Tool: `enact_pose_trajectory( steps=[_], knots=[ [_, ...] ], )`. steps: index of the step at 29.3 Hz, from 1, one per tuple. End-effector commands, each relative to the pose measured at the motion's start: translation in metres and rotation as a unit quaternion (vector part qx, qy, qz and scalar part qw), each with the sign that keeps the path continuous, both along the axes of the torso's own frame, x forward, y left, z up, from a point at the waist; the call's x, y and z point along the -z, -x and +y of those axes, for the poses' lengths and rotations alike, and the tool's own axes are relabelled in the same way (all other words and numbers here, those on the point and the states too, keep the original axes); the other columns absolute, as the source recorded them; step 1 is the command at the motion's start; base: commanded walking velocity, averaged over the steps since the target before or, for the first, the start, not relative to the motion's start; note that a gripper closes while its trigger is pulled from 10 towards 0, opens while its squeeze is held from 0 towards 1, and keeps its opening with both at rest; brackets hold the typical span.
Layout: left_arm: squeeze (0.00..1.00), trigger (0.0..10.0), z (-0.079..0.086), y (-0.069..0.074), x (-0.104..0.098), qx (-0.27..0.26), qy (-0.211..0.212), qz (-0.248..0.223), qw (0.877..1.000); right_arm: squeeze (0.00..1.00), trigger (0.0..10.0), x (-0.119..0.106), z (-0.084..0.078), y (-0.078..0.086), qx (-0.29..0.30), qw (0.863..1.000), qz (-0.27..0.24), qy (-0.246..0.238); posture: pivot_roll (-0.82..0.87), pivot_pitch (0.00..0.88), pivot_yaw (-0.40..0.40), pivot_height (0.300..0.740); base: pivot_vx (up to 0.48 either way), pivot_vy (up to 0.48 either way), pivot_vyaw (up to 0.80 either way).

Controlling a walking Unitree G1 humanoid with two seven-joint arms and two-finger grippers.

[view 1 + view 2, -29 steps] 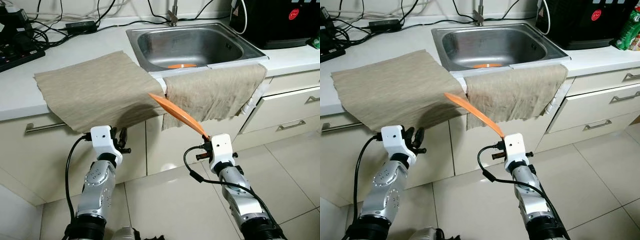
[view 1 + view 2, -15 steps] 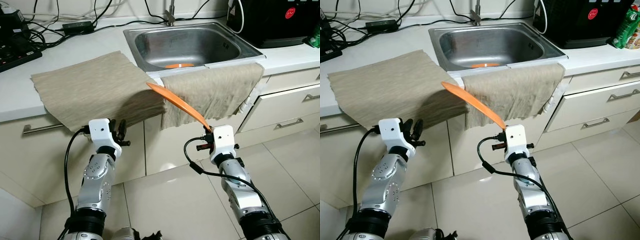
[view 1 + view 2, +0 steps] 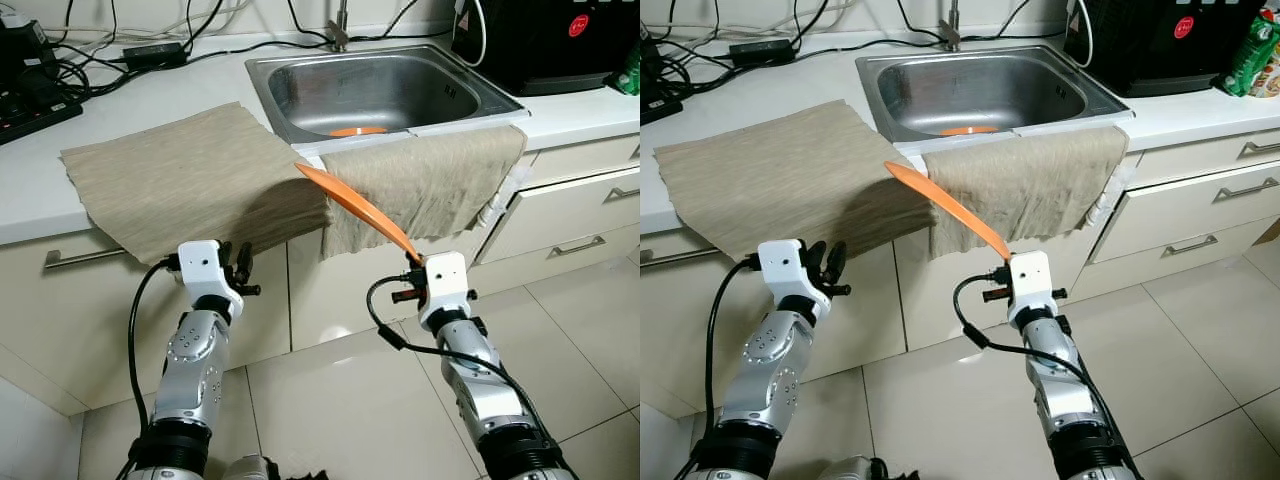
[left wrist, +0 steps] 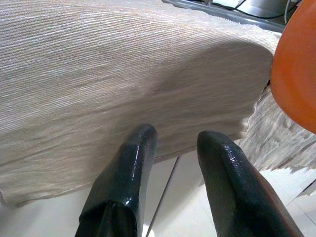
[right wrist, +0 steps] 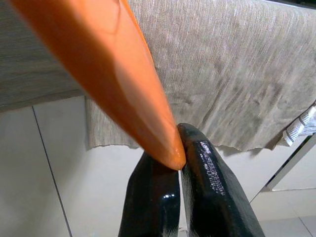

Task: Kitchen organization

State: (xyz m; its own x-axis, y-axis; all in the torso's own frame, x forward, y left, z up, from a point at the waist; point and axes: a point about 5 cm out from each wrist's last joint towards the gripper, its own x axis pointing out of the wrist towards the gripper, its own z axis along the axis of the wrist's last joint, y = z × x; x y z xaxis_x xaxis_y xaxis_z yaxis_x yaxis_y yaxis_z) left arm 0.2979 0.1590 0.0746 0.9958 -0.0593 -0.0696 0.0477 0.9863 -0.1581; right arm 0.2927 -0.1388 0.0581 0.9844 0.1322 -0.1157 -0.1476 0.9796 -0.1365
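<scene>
gripping one orange plate (image 3: 355, 207) by its near rim, my right gripper (image 5: 178, 157) has both black fingers (image 5: 212, 192) clamped together on the edge, and the plate rises edge-on from there, slanting up and to the left toward the counter (image 3: 140, 100). its far tip sits in front of the spot where two beige cloths meet. my left gripper (image 4: 173, 148) hangs to the left, near the cabinet front below the counter edge, its two fingers (image 4: 131, 168) apart with nothing between them, pointing at the overhanging hem of the left cloth (image 3: 190, 175).

i count two cloths: the left one spread flat on the white counter and drooping over its near edge, the right cloth (image 3: 430, 180) draped over the near rim of the sink (image 3: 470, 95) and hanging down the cabinet front. one steel sink sits far and centre, with one more orange item (image 3: 357, 131) lying at its bottom. one black appliance (image 3: 545, 40) stands on the counter to the far right, and black cables (image 3: 60, 65) lie tangled at the far left. three drawer handles (image 3: 580, 245) show on the right cabinets, one long handle (image 3: 65, 257) on the left. the floor (image 3: 340, 400) is pale tile.
</scene>
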Motion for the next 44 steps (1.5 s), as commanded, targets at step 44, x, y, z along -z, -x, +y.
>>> enact_pose_trajectory(
  steps=[44],
  knots=[
    [0.00,10.0,-0.0061,-0.0009,0.0056,0.024,-0.005,0.017,1.000,0.00,0.0,-0.0046,0.0006,-0.0031,-0.007,1.000,-0.015,0.000,0.02,0.000,0.023,0.740,0.000,0.000,0.00]
  ],
)
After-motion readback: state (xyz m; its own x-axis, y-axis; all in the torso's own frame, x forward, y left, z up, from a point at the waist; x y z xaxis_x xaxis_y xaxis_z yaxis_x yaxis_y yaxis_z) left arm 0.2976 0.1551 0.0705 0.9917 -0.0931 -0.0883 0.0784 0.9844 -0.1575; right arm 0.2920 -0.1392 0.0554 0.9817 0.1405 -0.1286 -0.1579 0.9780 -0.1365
